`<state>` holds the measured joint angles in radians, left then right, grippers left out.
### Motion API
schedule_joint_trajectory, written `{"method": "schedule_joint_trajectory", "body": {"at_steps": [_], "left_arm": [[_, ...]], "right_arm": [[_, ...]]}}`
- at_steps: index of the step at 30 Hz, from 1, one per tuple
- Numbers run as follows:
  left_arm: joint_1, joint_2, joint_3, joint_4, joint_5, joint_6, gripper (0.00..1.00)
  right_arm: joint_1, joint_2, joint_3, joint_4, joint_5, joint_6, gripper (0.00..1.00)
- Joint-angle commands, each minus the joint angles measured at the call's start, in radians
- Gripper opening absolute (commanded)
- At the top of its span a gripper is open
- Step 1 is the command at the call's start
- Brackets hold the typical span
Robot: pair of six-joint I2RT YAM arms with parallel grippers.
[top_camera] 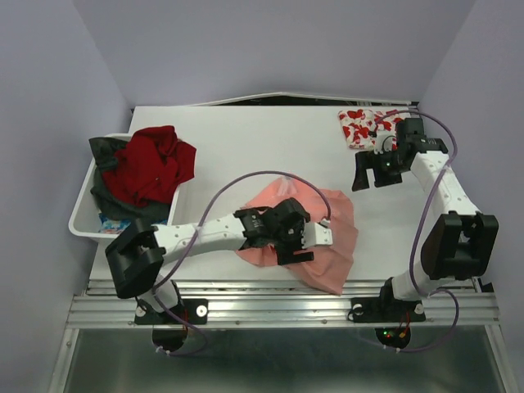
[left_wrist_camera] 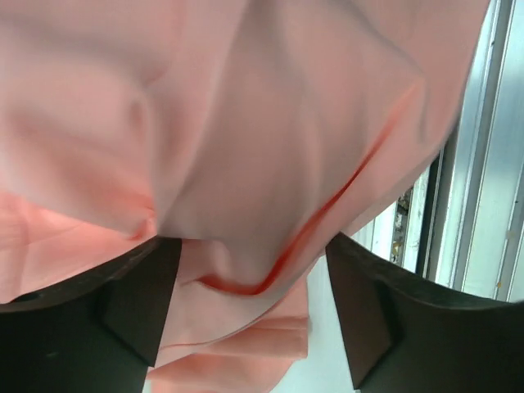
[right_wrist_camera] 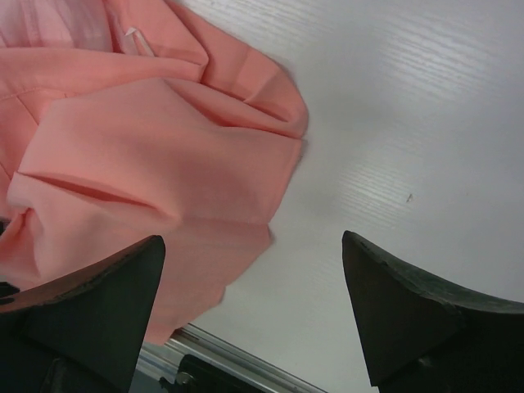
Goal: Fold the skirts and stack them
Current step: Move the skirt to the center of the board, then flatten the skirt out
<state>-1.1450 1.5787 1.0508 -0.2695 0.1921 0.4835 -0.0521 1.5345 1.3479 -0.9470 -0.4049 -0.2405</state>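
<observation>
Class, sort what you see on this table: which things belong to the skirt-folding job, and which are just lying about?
Belong to the job:
salmon-pink skirt
flower-print skirt
left gripper
right gripper

Lying about:
white bin
red cloth and dark cloth in it; whether these are skirts, I cannot tell

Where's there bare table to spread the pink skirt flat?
The widest bare patch is the far middle of the table, between the bin and the flowered skirt. A smaller one lies between the pink skirt and the right gripper. The near middle is crowded by that skirt and the left gripper.
</observation>
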Motion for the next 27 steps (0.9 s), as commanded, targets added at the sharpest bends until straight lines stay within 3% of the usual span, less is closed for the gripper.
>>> {"method": "schedule_joint_trajectory", "body": {"at_steps": [1,7,11,12,14,17,21,27], "left_arm": [[0.072,-0.227,0.053,0.072,0.082,-0.029,0.91],[0.427,-0.358,0.199,-0.025,0.259,-0.103,0.91],[0.612,-0.355,0.232,-0.082,0.248,-0.124,0.92],[0.658,-0.344,0.238,-0.092,0.257,-0.141,0.92],[0.787,-0.3,0.253,-0.117,0.319,-0.219,0.92],[0.888,-0.292,0.258,-0.126,0.337,-0.252,0.92],[0.932,-0.318,0.262,-0.122,0.308,-0.283,0.92],[0.981,-0.341,0.27,-0.132,0.273,-0.309,0.92]], "right_arm": [[0.006,0.009,-0.01,-0.026,-0.101,-0.028,0.91],[0.139,0.003,0.013,0.004,-0.144,0.039,0.87],[0.343,0.025,0.083,0.071,-0.106,0.128,0.88],[0.344,0.039,0.083,0.076,-0.098,0.129,0.87],[0.493,0.09,0.155,0.099,-0.031,0.188,0.87],[0.593,0.178,0.206,0.132,0.044,0.222,0.89],[0.718,0.32,0.336,0.114,0.197,0.288,0.88],[0.853,0.455,0.442,0.108,0.244,0.311,0.88]]}}
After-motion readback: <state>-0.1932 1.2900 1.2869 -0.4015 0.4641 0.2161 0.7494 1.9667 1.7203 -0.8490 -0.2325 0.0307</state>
